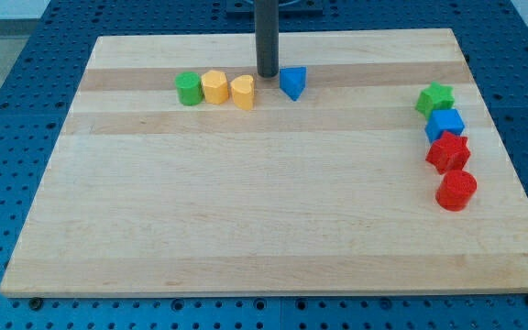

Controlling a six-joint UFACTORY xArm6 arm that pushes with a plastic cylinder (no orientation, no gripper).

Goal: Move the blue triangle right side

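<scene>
The blue triangle (292,82) lies on the wooden board (264,211) near the view's top, a little right of centre. My tip (267,74) stands just to the triangle's left, very close to it; I cannot tell whether they touch. The rod rises straight up out of the view's top.
Left of my tip lies a row: a green cylinder (189,89), a yellow hexagon (214,87) and a yellow heart (243,92). At the view's right a column holds a green star (435,98), a blue cube (445,124), a red star (448,151) and a red cylinder (456,191).
</scene>
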